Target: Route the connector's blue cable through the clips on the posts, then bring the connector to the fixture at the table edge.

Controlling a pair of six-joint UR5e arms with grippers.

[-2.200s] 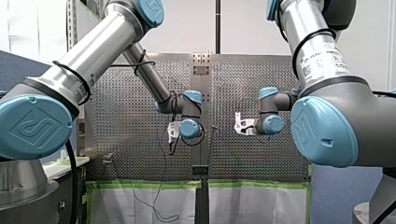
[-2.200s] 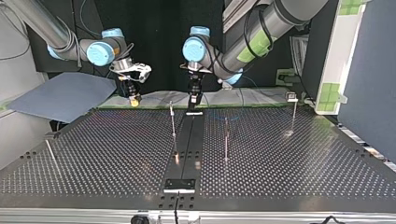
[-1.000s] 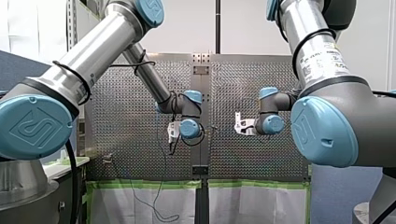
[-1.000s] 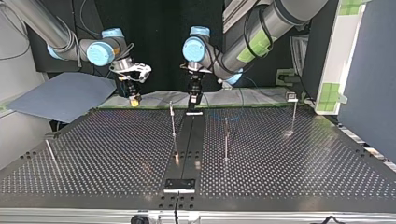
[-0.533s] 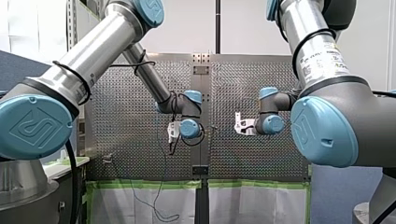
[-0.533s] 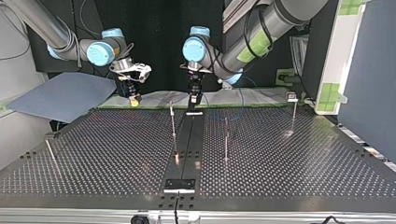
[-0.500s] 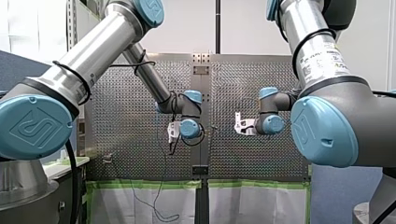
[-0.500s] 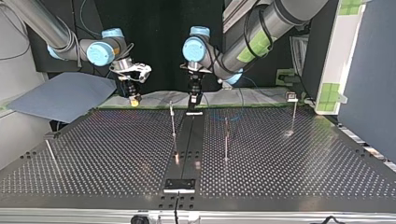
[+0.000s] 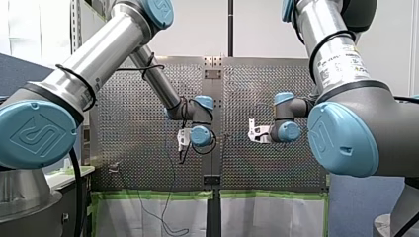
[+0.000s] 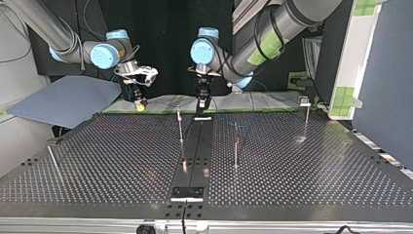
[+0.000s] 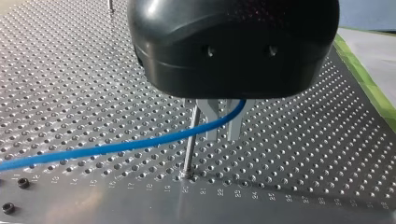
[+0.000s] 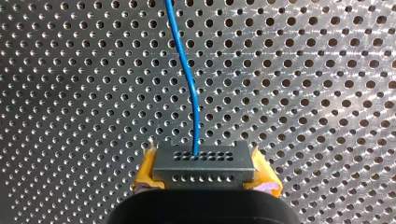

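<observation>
Moved: next to nothing since 2.2 s ago; both arms in the same pose.
Right gripper: yellow pads clamped on the two short ends of the connector; black housing behind.
Connector: dark grey, matt, oblong block with two rows of small round holes; held clear of the counter, over its far edge at the top view's left.
Cable: thin, smooth, bright blue; leaves one hole of the connector and bends away over the perforated sheet.
Left gripper: glossy, rounded black housing; two flat metal fingers drawn close, only a narrow slit between; cable climbs from the counter, crosses them and is caught there.
Post: slim bright metal rod, upright in a hole just beside those fingers; crossed by the cable.
Counter: metal sheet with an even grid of round holes and brushed glints; black strip down the middle; green tape along one edge.
Writing: engraved numbers in a row near the rim, 18 to 25 legible, post by 20; white sticker on my right arm, print too small to read; embossed mark on a blue cap.
Top view only: four posts spread over the counter; left gripper above the strip's far end, right gripper well apart.
Front view only: wrists in front of both grippers, fingers hidden.
</observation>
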